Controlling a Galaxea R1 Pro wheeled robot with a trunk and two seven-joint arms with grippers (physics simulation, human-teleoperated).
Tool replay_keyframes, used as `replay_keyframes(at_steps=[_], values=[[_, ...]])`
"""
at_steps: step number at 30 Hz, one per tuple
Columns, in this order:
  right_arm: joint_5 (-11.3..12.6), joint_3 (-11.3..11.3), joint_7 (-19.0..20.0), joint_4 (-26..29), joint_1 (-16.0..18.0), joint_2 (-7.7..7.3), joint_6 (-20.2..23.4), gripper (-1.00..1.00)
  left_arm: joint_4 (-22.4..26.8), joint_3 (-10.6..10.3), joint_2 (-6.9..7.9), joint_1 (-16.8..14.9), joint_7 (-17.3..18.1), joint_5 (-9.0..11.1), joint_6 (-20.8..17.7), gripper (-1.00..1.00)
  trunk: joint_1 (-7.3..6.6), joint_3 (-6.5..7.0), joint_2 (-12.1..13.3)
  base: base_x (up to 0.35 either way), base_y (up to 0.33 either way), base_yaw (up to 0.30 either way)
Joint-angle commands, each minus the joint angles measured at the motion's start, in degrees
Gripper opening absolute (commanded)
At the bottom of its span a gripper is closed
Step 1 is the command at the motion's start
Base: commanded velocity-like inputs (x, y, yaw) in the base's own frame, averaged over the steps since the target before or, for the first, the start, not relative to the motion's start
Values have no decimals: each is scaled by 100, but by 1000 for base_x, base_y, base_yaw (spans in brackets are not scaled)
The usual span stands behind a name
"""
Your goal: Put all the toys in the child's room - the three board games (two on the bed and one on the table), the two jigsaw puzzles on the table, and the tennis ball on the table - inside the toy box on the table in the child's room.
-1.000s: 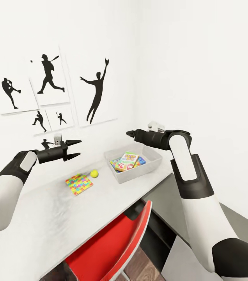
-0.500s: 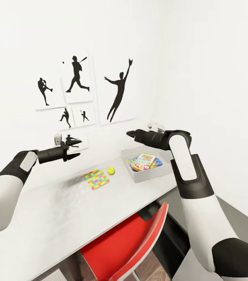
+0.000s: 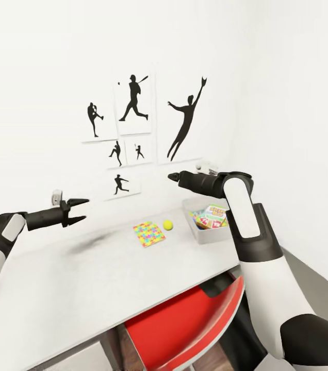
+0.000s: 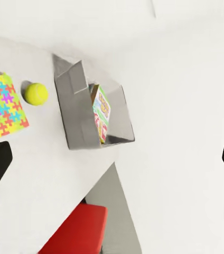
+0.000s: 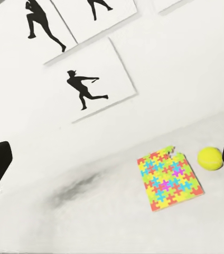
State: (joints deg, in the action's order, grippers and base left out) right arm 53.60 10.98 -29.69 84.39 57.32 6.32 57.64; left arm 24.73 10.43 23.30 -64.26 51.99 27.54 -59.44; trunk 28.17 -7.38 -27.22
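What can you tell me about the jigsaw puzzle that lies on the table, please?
The jigsaw puzzle is a thin, flat, squarish mat of interlocking yellow, pink, blue, green and orange pieces. It lies flat on the light grey table, turned at an angle to the table's edge. One corner looks uneven in the right wrist view. The tennis ball sits close beside it, towards the toy box. Only the table touches it.

Both arms: glossy white shells with black joint sections. Left gripper point(image 3: 77, 211) and right gripper point(image 3: 173, 176): black, tapered pointed fingers. Small light grey wrist modules mounted above.
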Motion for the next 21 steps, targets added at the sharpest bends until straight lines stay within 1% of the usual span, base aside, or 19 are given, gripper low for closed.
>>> replay_keyframes(at_steps=[1,5,8,9,11,12,13,14,15,19,21], values=[[60,1,-79,-4,7,1,11,100,-3,21,53,78,30,-26,-24,100,3,-12,-12,0,0,290],[62,-9,-113,-192,7,1,4,100,2,17,180,314,121,-27,-38,100,3,-12,-12,0,0,290],[56,-25,-124,-315,7,-7,2,100,5,14,369,486,387,-28,-39,100,3,-14,-12,0,0,222],[54,-29,-126,-322,7,-7,2,100,5,14,405,518,451,-29,-38,100,3,-14,-12,0,0,118],[51,-39,-148,-343,7,-11,-2,100,16,12,511,627,784,-29,-37,100,3,-14,-12,0,0,62],[51,-42,-161,-347,7,-14,-3,100,18,12,528,654,884,-29,-36,100,3,-15,-12,0,0,39],[52,-49,-191,-350,7,-25,-4,100,20,12,553,722,1090,-32,-33,100,3,-15,-12,0,0,25],[54,-58,-330,-349,7,-43,-5,100,54,5,587,950,1633,-48,-20,100,3,-15,-12,0,0,6],[54,-54,-398,-331,7,-43,-6,100,103,4,594,1012,1749,-51,-18,100,3,-15,-12,0,0,4],[54,-41,-670,-280,7,-29,6,100,312,3,645,1212,1934,-50,-19,100,3,-15,-12,0,0,2],[56,-10,-876,-263,7,-17,29,100,455,3,718,1323,2045,-48,-22,100,3,-15,-12,0,0,0]])
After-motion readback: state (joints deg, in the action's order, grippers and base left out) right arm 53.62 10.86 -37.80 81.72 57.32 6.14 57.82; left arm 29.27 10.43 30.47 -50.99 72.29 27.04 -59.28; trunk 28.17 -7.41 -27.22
